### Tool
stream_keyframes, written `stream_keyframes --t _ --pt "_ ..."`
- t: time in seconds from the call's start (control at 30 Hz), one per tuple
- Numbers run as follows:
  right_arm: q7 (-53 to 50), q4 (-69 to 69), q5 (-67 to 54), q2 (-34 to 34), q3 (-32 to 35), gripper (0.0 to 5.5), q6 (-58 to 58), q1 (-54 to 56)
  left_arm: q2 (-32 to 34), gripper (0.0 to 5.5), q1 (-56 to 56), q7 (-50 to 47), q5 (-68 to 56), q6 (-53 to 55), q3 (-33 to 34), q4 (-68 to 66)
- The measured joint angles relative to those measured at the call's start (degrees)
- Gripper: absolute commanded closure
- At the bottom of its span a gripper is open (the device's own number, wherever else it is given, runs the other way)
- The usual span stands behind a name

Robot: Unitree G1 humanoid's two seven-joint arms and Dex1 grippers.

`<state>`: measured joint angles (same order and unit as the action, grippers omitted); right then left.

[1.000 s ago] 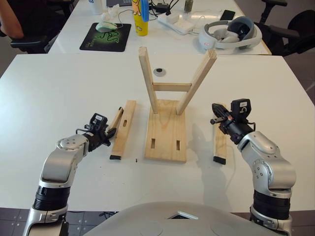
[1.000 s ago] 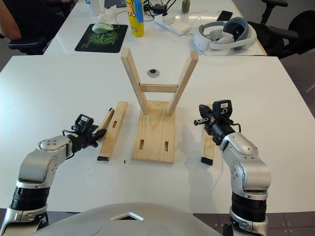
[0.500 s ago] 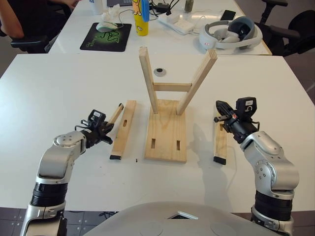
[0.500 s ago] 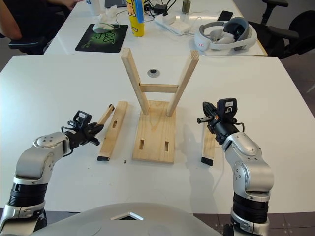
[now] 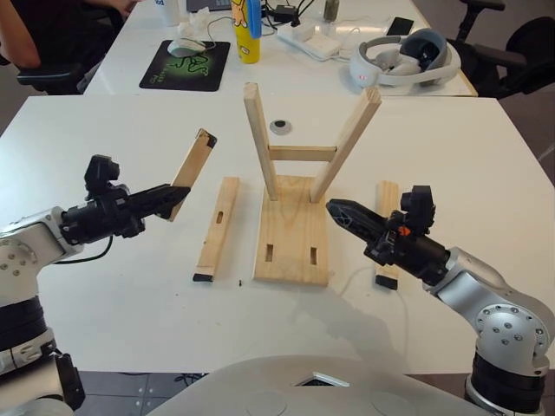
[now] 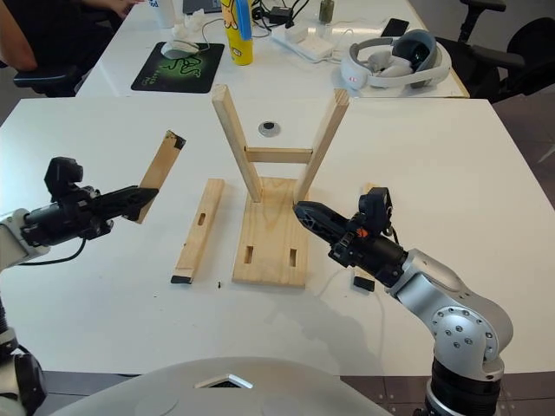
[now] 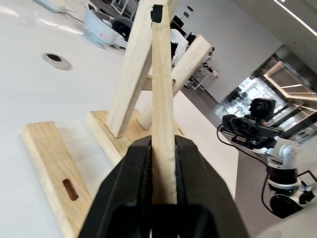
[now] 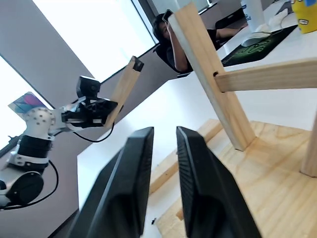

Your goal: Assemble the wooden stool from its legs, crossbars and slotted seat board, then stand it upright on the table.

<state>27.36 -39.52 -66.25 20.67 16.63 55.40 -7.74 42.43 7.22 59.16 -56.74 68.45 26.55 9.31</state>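
Observation:
The slotted seat board [image 5: 292, 230] lies flat mid-table. Two legs [image 5: 260, 139] joined by a crossbar [image 5: 302, 153] stand up from its far end. My left gripper [image 5: 176, 195] is shut on a loose wooden leg [image 5: 192, 166], held tilted in the air left of the board; the leg [image 7: 162, 99] sits between its pads. My right gripper [image 5: 340, 211] hovers well above the board's right edge, pointing at the standing legs, narrowly open and holding nothing [image 8: 165, 130]. A slotted bar [image 5: 217, 227] lies left of the board. Another wooden piece [image 5: 388, 198] lies to the right, partly hidden by my right arm.
A round cable grommet [image 5: 280, 127] sits in the table behind the standing legs. The table beyond carries a mouse pad [image 5: 185, 65], a yellow bottle [image 5: 251, 33], a power strip [image 5: 310, 39] and a headset [image 5: 403, 59]. A person sits at its far left.
My left gripper has picked the loose leg up off the table and carried it almost straight up. My right gripper has swung leftward and up toward the seat board.

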Motion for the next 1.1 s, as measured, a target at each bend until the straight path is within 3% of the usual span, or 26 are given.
stream_keyframes --t 0.1,0.23,0.37,0.5,0.6,1.1 --pt "-5.98 1.99 -8.64 -1.94 -0.1 3.78 -0.84 2.08 -0.86 5.09 3.0 -3.14 -5.85 2.41 1.6 0.11" --pt "-13.74 5.45 -18.25 -3.65 -1.54 3.2 -3.08 5.86 -7.36 5.09 10.96 -15.25 -21.28 4.17 2.14 1.48" --pt "-18.59 7.99 -27.99 -2.35 -2.13 2.63 -5.38 9.11 -12.62 5.09 9.37 -29.11 -37.5 1.43 -2.98 6.91" --pt "-21.65 8.04 -34.92 -0.74 -2.69 2.08 -7.96 9.85 -12.84 5.09 6.1 -35.69 -44.21 -1.71 -7.67 10.04" --pt "-21.96 7.25 -38.82 0.87 -4.07 1.79 -8.67 10.03 -12.71 5.09 5.34 -36.75 -44.88 -2.72 -10.33 10.33" --pt "-23.55 5.45 -44.44 4.87 -11.2 1.79 -13.57 11.56 -11.5 5.09 3.56 -35.04 -43.67 -5.52 -21.27 14.63"
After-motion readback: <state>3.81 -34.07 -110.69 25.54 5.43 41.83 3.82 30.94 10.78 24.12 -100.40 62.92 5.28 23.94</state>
